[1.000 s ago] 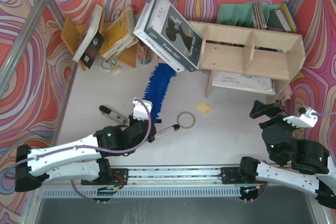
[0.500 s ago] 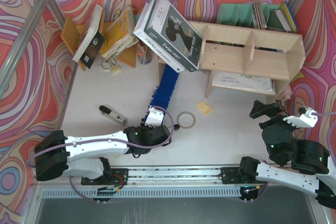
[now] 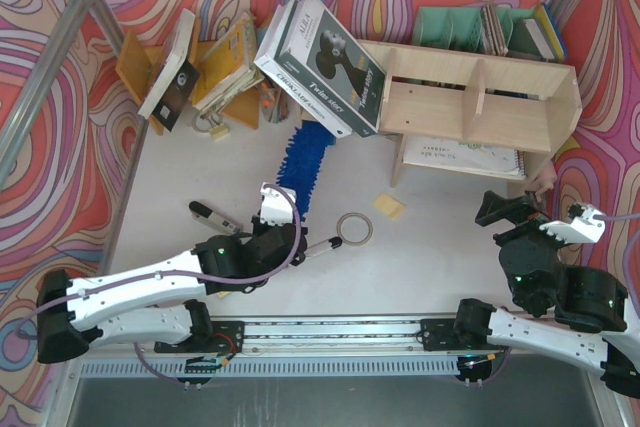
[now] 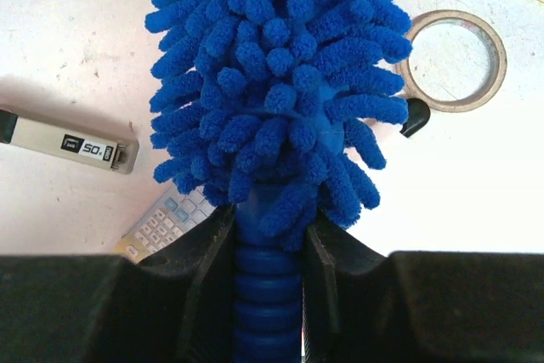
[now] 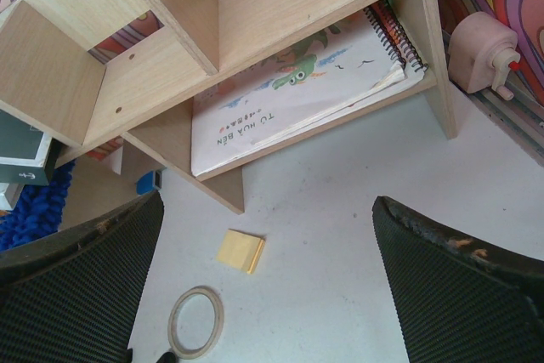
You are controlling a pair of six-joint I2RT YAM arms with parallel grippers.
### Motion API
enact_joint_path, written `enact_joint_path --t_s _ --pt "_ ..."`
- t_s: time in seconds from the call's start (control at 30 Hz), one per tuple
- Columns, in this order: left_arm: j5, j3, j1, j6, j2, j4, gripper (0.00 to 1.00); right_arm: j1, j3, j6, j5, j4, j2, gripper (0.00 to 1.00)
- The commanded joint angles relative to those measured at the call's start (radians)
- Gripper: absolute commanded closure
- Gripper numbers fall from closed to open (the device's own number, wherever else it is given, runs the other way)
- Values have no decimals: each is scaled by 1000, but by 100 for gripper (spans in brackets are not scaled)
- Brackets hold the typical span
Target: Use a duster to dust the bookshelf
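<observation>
The duster is a bright-blue shaggy head with a ribbed blue handle. My left gripper is shut on that handle, one finger on each side. In the top view the duster points away from the left gripper, and its far tip lies under a leaning box. The pale plywood bookshelf stands at the back right, a spiral notebook on its lowest board. My right gripper hangs open over the bare table in front of the bookshelf.
A large white and black box leans on the shelf's left end. A tape ring, a yellow note pad, a grey stapler and a calculator lie near the left gripper. A pink pump bottle sits beside the shelf's right leg.
Half a second ago the left arm had pulled the duster back and right, its tip still under the leaning box. It has returned to about where it began. The right arm has not moved.
</observation>
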Motion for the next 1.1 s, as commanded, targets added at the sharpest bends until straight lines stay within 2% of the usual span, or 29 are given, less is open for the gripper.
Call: enact_joint_path --t_s 0.0,0.3,0.43,0.6,0.8,1.07 --pt "-66 -2 10 13 7 11 100 9 -11 9 22 1 -10 1" --pt "17 -65 15 -107 192 41 100 10 -11 9 22 1 -12 1" --pt "42 -47 17 -102 261 47 100 9 -10 8 20 1 -8 1" --pt "20 -30 16 -39 167 65 100 9 -12 11 17 1 -12 1" --pt "-60 10 16 -9 14 0 100 9 -13 15 16 1 -16 1" --pt "-87 87 16 0 -24 -93 100 9 -12 15 17 -1 -11 1"
